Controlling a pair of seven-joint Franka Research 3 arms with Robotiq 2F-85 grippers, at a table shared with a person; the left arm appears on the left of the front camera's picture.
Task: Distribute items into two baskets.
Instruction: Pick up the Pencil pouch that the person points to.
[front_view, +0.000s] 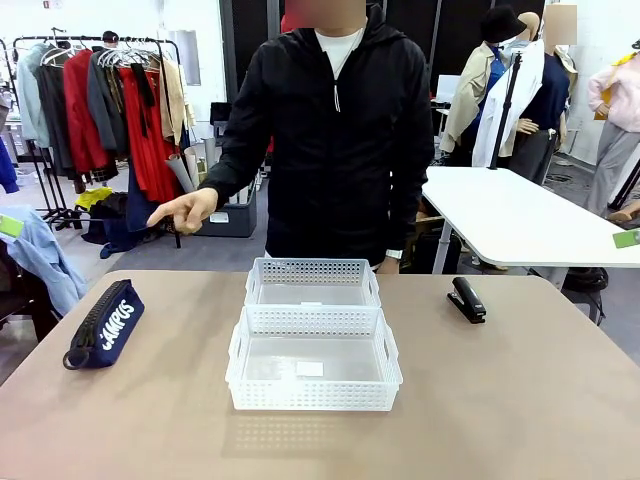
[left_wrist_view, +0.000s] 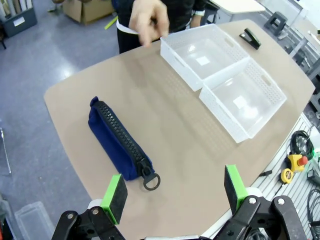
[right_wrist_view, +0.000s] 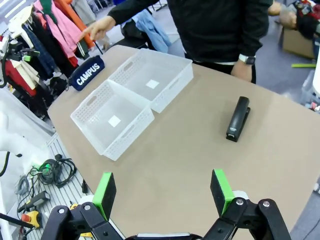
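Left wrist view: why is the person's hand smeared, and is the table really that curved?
Left wrist view: the person's hand is smeared, likely motion blur, while the pouch is sharp; the table edge bows from the wide-angle lens. Front view: that hand looks crisp, the table edges straighter.

A clothes rack (front_view: 100, 100) stands far left, a white table (front_view: 520, 220) far right, behind the tan table (front_view: 520, 400).
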